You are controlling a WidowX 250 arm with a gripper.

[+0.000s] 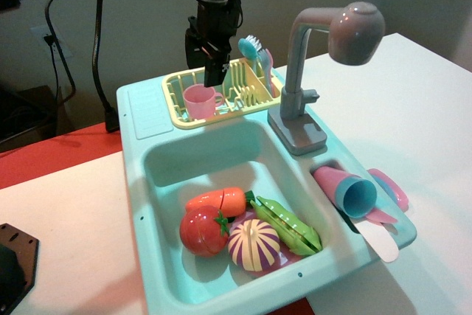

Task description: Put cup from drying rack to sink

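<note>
The small pink cup (200,101) with a side handle stands upright in the left part of the pale yellow drying rack (251,97) at the back of the turquoise sink (140,175). My black gripper (208,71) hangs straight down just above the cup's rim, its fingers close to the cup. I cannot tell whether the fingers are open or shut, or whether they touch the cup. The deep basin (206,156) lies in front of the rack.
The basin holds a toy tomato (203,230), carrot (217,201), striped onion (253,245) and green pea pod (291,226). A grey faucet (324,42) stands right of the rack. A pink tumbler (346,189) lies in the side compartment. A blue brush (251,49) sits in the rack.
</note>
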